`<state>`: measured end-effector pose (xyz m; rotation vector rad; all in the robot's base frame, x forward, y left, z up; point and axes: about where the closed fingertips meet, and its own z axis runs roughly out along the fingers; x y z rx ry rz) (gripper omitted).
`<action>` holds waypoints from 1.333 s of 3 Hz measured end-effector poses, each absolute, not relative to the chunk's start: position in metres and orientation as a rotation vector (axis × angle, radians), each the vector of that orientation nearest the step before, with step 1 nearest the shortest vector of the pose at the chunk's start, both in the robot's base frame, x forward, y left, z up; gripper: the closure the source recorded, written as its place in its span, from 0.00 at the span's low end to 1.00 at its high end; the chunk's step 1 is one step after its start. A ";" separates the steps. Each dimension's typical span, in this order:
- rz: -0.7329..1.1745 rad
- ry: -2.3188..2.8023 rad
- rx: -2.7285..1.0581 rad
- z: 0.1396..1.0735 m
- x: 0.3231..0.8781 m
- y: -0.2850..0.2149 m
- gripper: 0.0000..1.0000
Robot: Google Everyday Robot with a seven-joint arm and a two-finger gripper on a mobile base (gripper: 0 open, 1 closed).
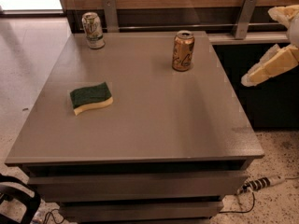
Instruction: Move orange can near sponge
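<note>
The orange can stands upright at the far right of the grey table. The sponge, green top over a pale yellow body, lies flat on the left half of the table, well apart from the can. My gripper hangs in the air off the table's right edge, to the right of the can and about level with it. Its two pale fingers are spread apart with nothing between them.
A white and green can stands at the table's far left corner. A wooden wall with two metal brackets runs behind the table. A power strip and cable lie on the floor at the front right.
</note>
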<state>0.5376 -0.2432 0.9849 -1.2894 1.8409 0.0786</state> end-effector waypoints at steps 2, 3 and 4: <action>0.285 1.773 -1.110 0.962 0.597 -0.235 0.00; 0.389 1.811 -1.055 0.953 0.608 -0.233 0.00; 0.389 1.811 -1.055 0.952 0.608 -0.233 0.00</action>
